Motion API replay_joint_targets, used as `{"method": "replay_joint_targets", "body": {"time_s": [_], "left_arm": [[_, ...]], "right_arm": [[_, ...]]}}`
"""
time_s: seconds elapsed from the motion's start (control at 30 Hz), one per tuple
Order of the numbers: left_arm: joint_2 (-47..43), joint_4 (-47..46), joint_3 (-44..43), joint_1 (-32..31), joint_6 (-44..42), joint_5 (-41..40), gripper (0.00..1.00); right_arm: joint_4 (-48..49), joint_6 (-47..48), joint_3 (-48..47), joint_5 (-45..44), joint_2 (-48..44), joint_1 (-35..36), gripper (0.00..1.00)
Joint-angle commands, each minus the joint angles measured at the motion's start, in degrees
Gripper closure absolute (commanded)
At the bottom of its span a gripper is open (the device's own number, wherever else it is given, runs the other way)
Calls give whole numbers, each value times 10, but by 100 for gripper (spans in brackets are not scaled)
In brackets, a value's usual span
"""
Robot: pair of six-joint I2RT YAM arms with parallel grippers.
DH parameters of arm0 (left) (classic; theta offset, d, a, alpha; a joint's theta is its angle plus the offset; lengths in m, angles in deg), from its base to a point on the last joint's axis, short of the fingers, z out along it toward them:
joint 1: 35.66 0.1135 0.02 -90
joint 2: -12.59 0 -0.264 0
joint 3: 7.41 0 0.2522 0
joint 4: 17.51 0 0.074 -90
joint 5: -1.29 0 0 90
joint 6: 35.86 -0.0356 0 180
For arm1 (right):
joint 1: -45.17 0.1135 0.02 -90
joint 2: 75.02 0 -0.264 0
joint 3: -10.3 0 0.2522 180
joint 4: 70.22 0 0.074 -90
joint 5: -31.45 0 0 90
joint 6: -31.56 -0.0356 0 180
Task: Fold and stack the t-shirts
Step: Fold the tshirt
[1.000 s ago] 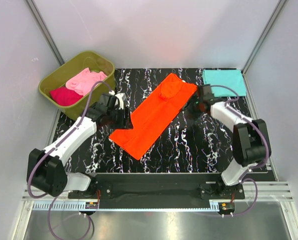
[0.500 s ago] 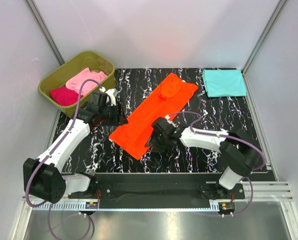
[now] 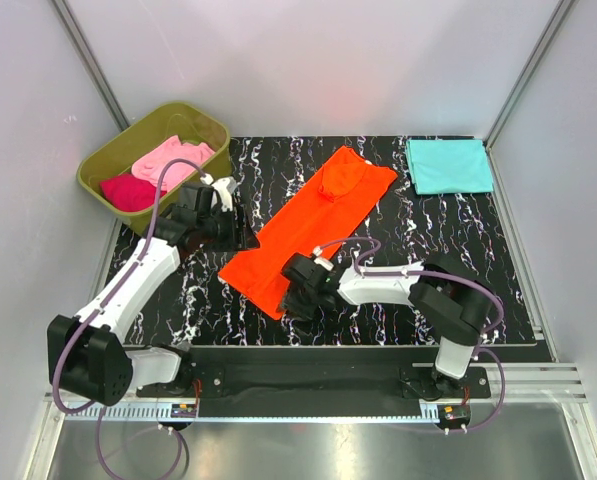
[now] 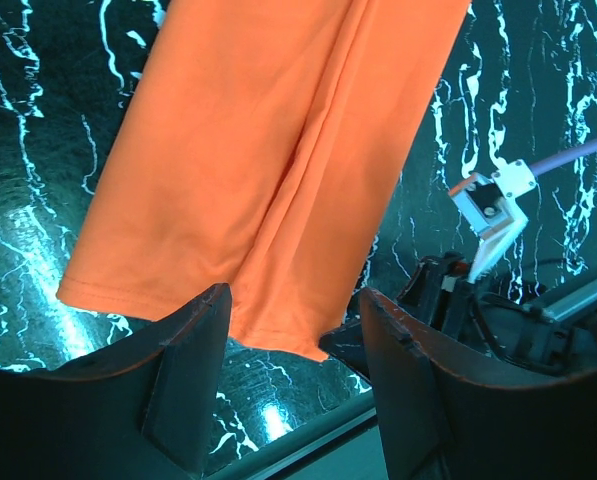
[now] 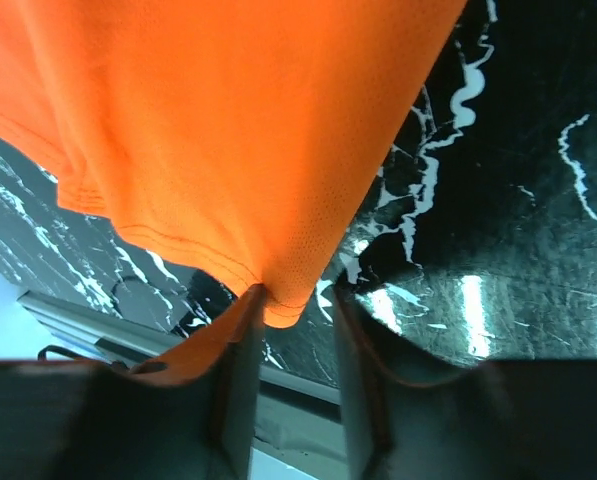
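Observation:
The orange t-shirt (image 3: 318, 215) lies as a long folded strip, slanting across the black marbled table (image 3: 428, 250). My right gripper (image 3: 296, 298) is at its near corner. In the right wrist view the hem corner (image 5: 290, 300) hangs between the jaws of the right gripper (image 5: 296, 300). The left finger (image 5: 240, 360) touches the cloth and a gap still shows, so the gripper is open. My left gripper (image 3: 235, 228) hovers open beside the strip's left edge, with nothing between the jaws of the left gripper (image 4: 293, 300). A folded teal t-shirt (image 3: 448, 165) lies at the back right.
An olive-green tub (image 3: 100, 168) stands at the back left, holding a light pink t-shirt (image 3: 173, 158) and a magenta t-shirt (image 3: 128, 190). Grey walls close in on the left, back and right. The table's front rail (image 3: 308, 355) runs just on the near side of the right gripper.
My right arm swung from beside the teal t-shirt to the orange t-shirt's near corner, and its jaws narrowed. My left gripper shifted slightly back and left early on and stayed open.

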Motion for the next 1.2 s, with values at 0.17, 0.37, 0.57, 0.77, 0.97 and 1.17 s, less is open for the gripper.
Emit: {"method": "replay_joint_targets", "body": {"time_s": [0.17, 0.37, 0.57, 0.77, 0.97, 1.17], "left_arm": [[-11, -23, 20, 3, -17, 43, 40], [-26, -17, 53, -17, -3, 46, 41], [-5, -23, 86, -116, 39, -29, 39], [10, -56, 127, -164, 69, -60, 36], [50, -106, 149, -198, 90, -45, 36], [79, -135, 160, -211, 93, -39, 39]], "right_arm": [[-51, -1, 44, -50, -68, 5, 96], [-120, 31, 149, -33, -172, -8, 100], [-170, 29, 251, -26, -274, -24, 100], [-283, 35, 273, -70, -400, -34, 98], [-300, 33, 279, -65, -436, -49, 84], [-346, 35, 215, -68, -429, -51, 67]]}}
